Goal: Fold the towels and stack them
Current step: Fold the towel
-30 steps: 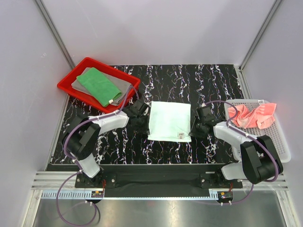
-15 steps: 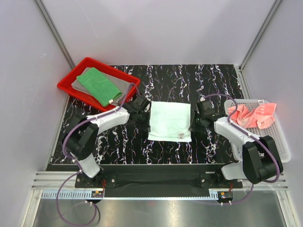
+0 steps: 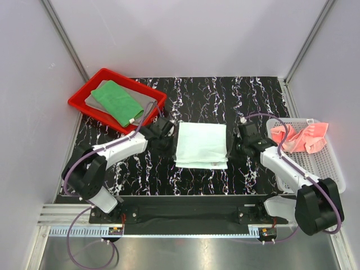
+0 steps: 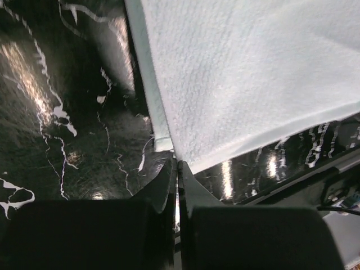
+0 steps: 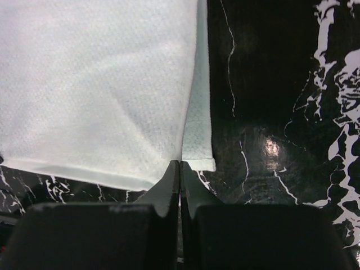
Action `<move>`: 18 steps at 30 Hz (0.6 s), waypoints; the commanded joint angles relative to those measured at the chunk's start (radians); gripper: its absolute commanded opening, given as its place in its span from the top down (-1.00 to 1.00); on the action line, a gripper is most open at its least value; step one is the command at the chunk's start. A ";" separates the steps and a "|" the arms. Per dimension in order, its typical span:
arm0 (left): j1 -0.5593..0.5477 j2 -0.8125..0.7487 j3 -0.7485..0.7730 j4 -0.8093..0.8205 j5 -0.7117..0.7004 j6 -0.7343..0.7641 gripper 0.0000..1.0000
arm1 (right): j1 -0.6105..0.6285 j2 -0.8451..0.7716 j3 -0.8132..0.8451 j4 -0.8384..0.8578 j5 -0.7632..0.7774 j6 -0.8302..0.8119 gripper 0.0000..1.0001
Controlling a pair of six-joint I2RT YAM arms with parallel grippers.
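My left gripper [image 4: 178, 166] and right gripper [image 5: 180, 164] clamp the white cloth towel's [image 3: 201, 143] near corners. Thin bites, I judge; one slip could skew the fold.

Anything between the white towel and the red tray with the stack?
Nothing loose: only black marble tabletop separates the white towel from the red tray. The left end effector, shut on the towel's left corner, sits on that line.

The black marbled table [image 3: 214, 95] carries a red tray [image 3: 77, 104], a white towel [image 3: 201, 143] and, perhaps overhanging, a mesh basket [image 3: 323, 166].
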 commanded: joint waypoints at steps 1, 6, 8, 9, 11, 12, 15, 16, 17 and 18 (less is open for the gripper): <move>-0.008 -0.014 -0.081 0.077 0.045 -0.020 1.00 | 0.007 -0.027 -0.055 0.036 -0.008 -0.005 1.00; -0.031 0.035 -0.141 0.192 0.102 -0.023 1.00 | 0.009 -0.011 -0.114 0.088 -0.011 0.013 1.00; -0.040 0.055 -0.153 0.211 0.115 -0.023 1.00 | 0.009 0.008 -0.117 0.087 0.013 0.043 1.00; -0.040 0.070 -0.157 0.229 0.121 -0.024 1.00 | 0.010 0.025 -0.121 0.088 0.013 0.051 1.00; -0.046 0.081 -0.164 0.237 0.119 -0.028 1.00 | 0.009 0.041 -0.124 0.084 0.013 0.070 1.00; -0.048 0.086 -0.164 0.235 0.102 -0.028 1.00 | 0.009 0.048 -0.126 0.085 0.015 0.077 1.00; -0.051 0.092 -0.169 0.231 0.088 -0.023 1.00 | 0.010 0.077 -0.121 0.067 0.055 0.100 1.00; -0.051 0.095 -0.164 0.223 0.082 -0.021 1.00 | 0.007 0.088 -0.117 0.058 0.062 0.103 1.00; -0.049 0.095 -0.164 0.218 0.076 -0.020 1.00 | 0.007 0.099 -0.112 0.059 0.087 0.105 1.00; -0.049 0.095 -0.166 0.215 0.071 -0.017 1.00 | 0.009 0.119 -0.114 0.059 0.091 0.108 1.00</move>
